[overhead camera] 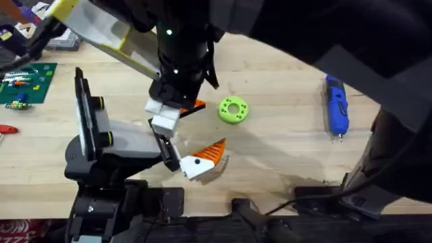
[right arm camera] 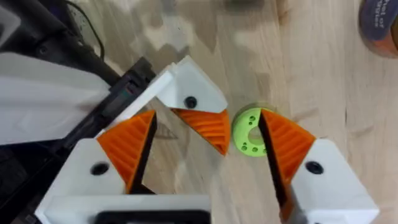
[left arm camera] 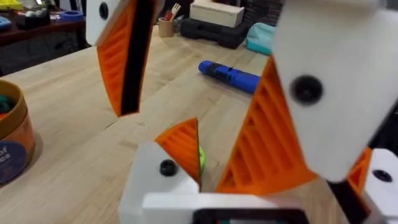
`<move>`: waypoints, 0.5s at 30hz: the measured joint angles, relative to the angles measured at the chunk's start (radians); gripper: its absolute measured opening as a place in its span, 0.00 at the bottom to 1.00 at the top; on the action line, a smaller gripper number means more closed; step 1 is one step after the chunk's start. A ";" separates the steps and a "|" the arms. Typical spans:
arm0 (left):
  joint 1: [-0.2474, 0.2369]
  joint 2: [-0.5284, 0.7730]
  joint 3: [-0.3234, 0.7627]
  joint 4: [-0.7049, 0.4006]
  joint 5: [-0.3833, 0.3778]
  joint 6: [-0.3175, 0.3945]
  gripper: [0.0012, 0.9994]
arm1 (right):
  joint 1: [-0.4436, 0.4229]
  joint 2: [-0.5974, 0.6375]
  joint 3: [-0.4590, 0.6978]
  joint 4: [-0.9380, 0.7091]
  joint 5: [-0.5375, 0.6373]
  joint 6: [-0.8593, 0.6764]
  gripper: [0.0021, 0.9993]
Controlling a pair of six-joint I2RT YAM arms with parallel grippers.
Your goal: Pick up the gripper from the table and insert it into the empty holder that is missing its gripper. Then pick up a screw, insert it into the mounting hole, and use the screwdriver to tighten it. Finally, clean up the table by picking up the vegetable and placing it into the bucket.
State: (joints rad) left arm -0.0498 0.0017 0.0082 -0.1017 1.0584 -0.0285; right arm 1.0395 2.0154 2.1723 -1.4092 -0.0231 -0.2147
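Evidently we hold the right gripper spread wide astride the gripper, seemingly seated on the holder, leaving it free for a screw

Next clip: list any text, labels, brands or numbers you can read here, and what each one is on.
No text can be read for certain.
Round orange tub, left wrist view: pale lettering on a dark label, too blurred to read.
Green circuit board, overhead view: white markings, too small to read.
Red-and-white strip at the overhead view's lower left corner: print, too small to read.
Blue screwdriver, green ring disc: no visible text.
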 joint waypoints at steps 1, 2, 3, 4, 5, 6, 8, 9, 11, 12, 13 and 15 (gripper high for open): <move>0.000 0.000 0.000 0.000 0.000 0.003 0.99 | 0.002 -0.002 0.000 -0.008 0.000 0.000 1.00; 0.000 0.000 0.000 0.000 0.000 0.003 0.99 | 0.004 -0.003 0.000 -0.010 0.000 0.000 1.00; 0.000 0.000 0.000 0.000 0.000 0.002 0.99 | 0.005 -0.003 0.000 -0.012 0.000 0.000 1.00; 0.000 0.000 0.000 0.000 0.000 0.002 0.99 | 0.005 -0.003 0.000 -0.013 0.000 0.000 1.00; 0.000 0.000 0.000 0.000 0.000 0.003 0.99 | 0.006 -0.004 0.000 -0.014 0.000 0.000 1.00; 0.000 0.000 0.000 0.000 0.000 0.003 0.99 | 0.006 -0.005 0.000 -0.015 0.000 0.000 1.00; 0.000 0.000 0.000 0.000 0.000 0.003 0.99 | 0.007 -0.009 0.000 -0.018 -0.001 0.000 1.00; 0.000 0.000 0.000 0.000 0.000 0.003 0.99 | 0.008 -0.013 0.000 -0.017 -0.001 0.000 1.00; 0.000 0.000 0.000 0.000 0.000 0.003 0.99 | 0.012 -0.026 0.000 -0.017 -0.004 0.000 1.00; 0.000 0.000 0.000 0.000 0.000 0.003 0.99 | 0.013 -0.036 0.000 -0.018 -0.005 0.000 1.00; 0.000 0.000 0.000 0.000 0.000 0.003 0.99 | 0.014 -0.047 0.000 -0.020 -0.005 0.000 1.00; 0.000 0.000 0.000 0.000 0.000 0.003 0.99 | 0.015 -0.075 0.000 -0.031 -0.006 -0.002 1.00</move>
State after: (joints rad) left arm -0.0498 0.0017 0.0082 -0.1017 1.0584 -0.0257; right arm 1.0549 1.9404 2.1719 -1.4399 -0.0290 -0.2165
